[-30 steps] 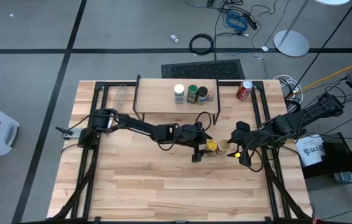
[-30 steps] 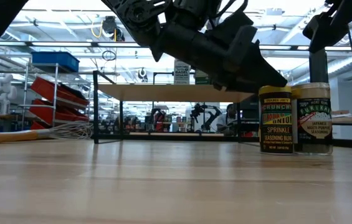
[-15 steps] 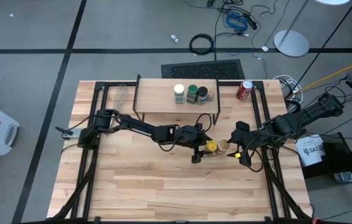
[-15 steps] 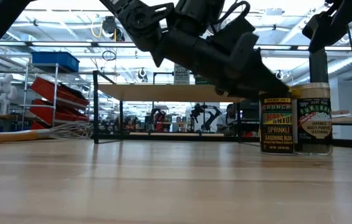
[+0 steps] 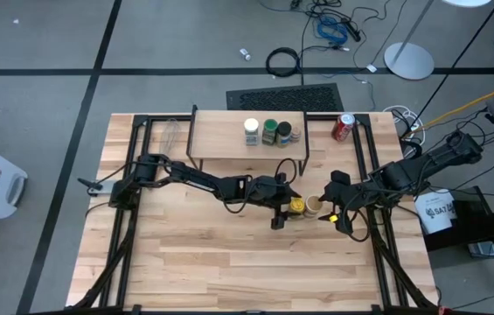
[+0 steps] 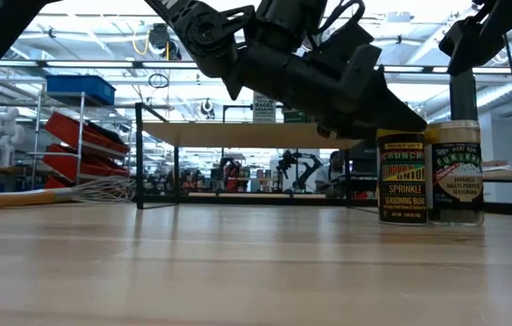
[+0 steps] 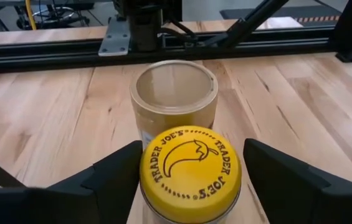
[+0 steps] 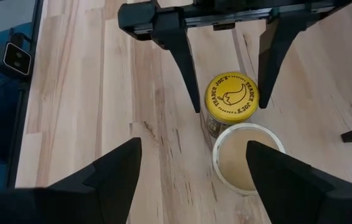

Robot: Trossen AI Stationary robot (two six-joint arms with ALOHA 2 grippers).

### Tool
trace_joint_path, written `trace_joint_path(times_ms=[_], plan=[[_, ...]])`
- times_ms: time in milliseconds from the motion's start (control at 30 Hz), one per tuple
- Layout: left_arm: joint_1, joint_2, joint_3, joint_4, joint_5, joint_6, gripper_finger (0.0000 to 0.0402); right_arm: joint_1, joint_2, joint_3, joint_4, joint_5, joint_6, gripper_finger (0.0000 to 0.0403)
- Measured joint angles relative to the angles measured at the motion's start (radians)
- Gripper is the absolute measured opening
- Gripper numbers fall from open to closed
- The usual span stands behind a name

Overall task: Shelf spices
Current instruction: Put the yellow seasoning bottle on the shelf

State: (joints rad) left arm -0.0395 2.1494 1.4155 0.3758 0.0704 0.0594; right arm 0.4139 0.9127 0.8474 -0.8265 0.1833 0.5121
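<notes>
Yellow-lidded jar (image 7: 190, 163) | left fingers (image 7: 116, 168) spread, straddling it, not gripping | right fingers (image 8: 118, 168) spread, empty

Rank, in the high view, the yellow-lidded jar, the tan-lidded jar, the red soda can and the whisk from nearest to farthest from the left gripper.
1. Yellow-lidded jar, between the left gripper's open fingers.
2. Tan-lidded jar, just beyond it, toward the right arm.
3. Red soda can, far right corner.
4. Whisk, far left, beside the shelf.

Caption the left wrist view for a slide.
Open left gripper straddling the yellow-lidded spice jar, tan-lidded jar just beyond.
</notes>
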Motion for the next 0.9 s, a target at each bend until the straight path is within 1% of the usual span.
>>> trace_joint_path(times_ms=[167,267,667,900], plan=[[0.0,0.0,0.0,-0.001,-0.002,0.0,0.025,0.0,0.0,0.0,0.002,0.0,0.0,0.0276],[-0.002,0.0,0.0,-0.004,-0.004,0.0,0.0239,0.0,0.0,0.0,0.015,0.0,0.0,0.0276],[-0.003,-0.008,0.002,-0.028,0.001,0.0,0.0239,0.0,0.0,0.0,0.015,0.0,0.0,0.0276],[-0.009,-0.054,-0.001,-0.079,0.005,0.0,0.0239,0.001,0.0,0.0,0.014,0.0,-0.005,0.0276]])
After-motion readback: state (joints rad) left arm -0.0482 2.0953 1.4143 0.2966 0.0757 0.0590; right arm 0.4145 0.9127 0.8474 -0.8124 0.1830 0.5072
